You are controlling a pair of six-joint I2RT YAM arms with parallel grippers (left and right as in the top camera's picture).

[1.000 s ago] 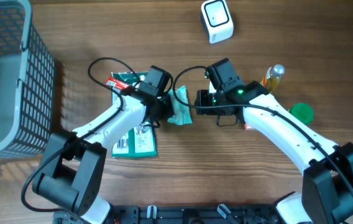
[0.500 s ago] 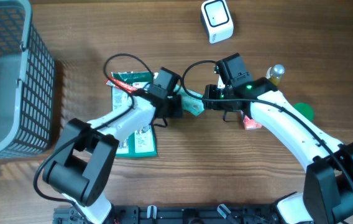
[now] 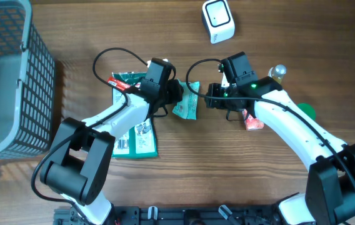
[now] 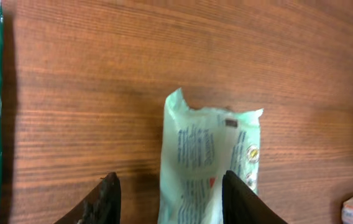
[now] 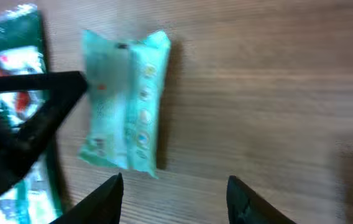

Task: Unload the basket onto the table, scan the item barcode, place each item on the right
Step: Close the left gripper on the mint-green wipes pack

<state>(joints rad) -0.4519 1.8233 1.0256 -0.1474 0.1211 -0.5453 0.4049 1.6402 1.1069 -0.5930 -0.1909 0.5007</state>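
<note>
Lying flat, the mint packet runs lengthwise out from the left gripper, whose parted jaws straddle its near end; the right gripper, also apart, empty, sits farther.

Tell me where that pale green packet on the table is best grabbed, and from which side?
Probably across its narrow width, near the middle, coming down from above. The pale green packet lies flat on the wooden table, long and slim, so its two long edges suit a pinch. The left gripper stands open at its near end, lined up with its length.
</note>
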